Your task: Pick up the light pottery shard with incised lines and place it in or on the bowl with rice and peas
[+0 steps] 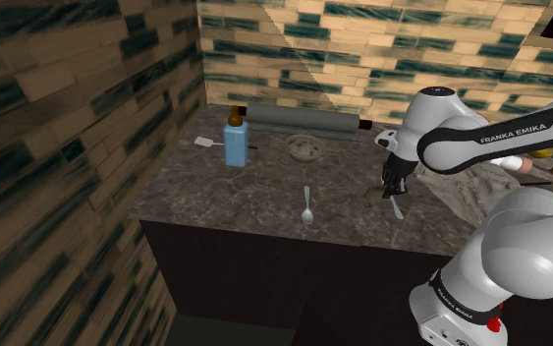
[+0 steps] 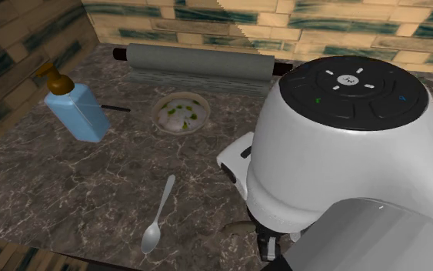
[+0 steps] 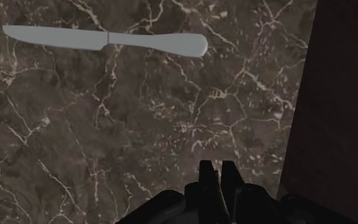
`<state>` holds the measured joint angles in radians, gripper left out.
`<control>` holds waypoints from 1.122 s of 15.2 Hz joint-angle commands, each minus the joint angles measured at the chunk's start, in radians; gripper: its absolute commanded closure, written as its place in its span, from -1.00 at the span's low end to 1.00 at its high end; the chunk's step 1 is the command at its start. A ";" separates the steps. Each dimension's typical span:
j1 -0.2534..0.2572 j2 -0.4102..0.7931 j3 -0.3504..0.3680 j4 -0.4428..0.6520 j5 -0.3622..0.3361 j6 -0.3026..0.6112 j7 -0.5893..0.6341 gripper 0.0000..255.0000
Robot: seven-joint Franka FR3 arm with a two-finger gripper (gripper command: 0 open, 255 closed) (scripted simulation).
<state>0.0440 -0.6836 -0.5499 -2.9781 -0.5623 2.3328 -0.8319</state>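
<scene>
Since the bowl (image 1: 304, 147) holds only its pale rice and green peas, the transfer cannot be recorded as complete. It stands toward the back of the dark marbled counter (image 1: 195, 187), well apart from the arm's working end.

A small, flat, dull-tan piece held between the gripper's fingers just over the counter is taken to be the shard (image 2: 241, 226). The arm hides most of it in the second exterior view, and no incised lines can be made out.

The gripper (image 3: 216, 167) hangs low over bare counter with its fingers pressed almost together and the thin shard between them. A grey knife (image 3: 107, 39) lies flat on the stone ahead of it, clear of the fingers. A spoon (image 1: 306, 206) lies in front of the bowl, and a blue soap bottle (image 1: 236, 143) stands beside the bowl at the shoulder view's left.

Assessment: the shard is already grasped. The fingers need to stay closed on the shard, lift, carry it to the bowl and release. Only the lift, the carry and the release are left to do.
</scene>
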 commanded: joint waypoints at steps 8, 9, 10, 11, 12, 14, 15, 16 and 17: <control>0.010 -0.127 0.055 0.061 0.061 -0.186 -0.020 1.00; 0.012 -0.137 0.061 0.069 0.067 -0.204 -0.022 1.00; 0.013 -0.147 0.067 0.078 0.074 -0.222 -0.024 1.00; 0.015 -0.157 0.072 0.087 0.080 -0.240 -0.026 1.00; 0.017 -0.166 0.078 0.096 0.086 -0.258 -0.028 1.00; 0.020 -0.181 0.089 0.115 0.098 -0.292 -0.031 1.00; 0.022 -0.189 0.095 0.124 0.104 -0.309 -0.033 1.00; 0.024 -0.195 0.100 0.134 0.110 -0.325 -0.035 1.00; 0.026 -0.202 0.105 0.145 0.116 -0.342 -0.036 1.00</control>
<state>0.0672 -0.8794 -0.4502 -2.8431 -0.4529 2.0072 -0.8673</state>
